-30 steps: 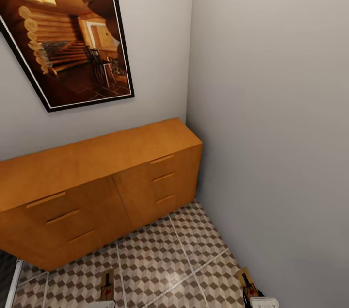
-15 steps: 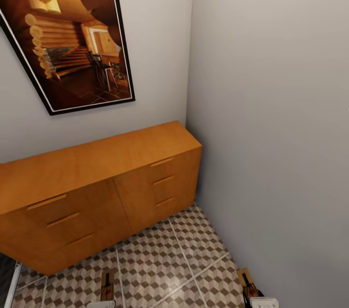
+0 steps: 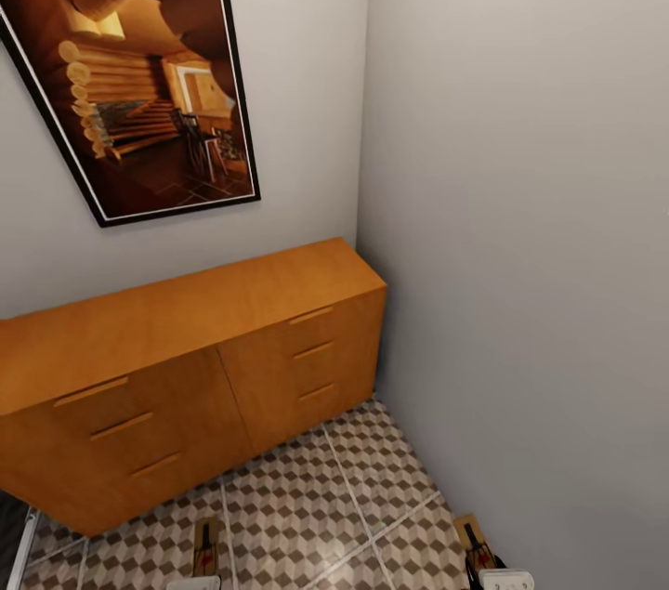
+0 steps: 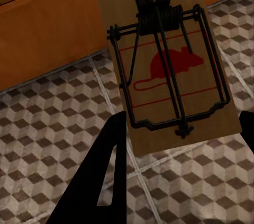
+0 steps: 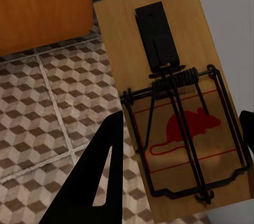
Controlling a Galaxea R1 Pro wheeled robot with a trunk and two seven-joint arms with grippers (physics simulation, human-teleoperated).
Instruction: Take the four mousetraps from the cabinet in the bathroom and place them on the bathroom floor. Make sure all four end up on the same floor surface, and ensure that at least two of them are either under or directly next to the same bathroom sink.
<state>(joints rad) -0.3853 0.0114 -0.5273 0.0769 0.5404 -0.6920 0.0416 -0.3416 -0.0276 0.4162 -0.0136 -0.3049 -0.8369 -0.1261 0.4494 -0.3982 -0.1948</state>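
A wide, low cabinet (image 3: pixel 186 376) of smooth orange-brown wood is seen against the pale wall in the head view, with two columns of three drawers, six slim bar handles being counted, all drawers closed. The bathroom floor (image 3: pixel 307 516) in front of it is laid with large square tiles printed in a brown, beige and white cube pattern, parted by pale grout lines. One black-framed picture (image 3: pixel 139 79) of a log-cabin interior is hung above the cabinet.

Two mousetraps are visible. The left mousetrap (image 4: pixel 169 70), a flat rectangular tan board with a black wire spring bar, a coiled spring and a red mouse outline, is pinched in the left claw (image 4: pixel 177 181); its dark fingers (image 4: pixel 106 176) are seen on either side of the board's near end, above the tiles and close to the cabinet front. The right mousetrap (image 5: pixel 180 107), of the same make, is pinched likewise in the right claw (image 5: pixel 182 181), held over the floor beside the grey wall, near the cabinet's end.
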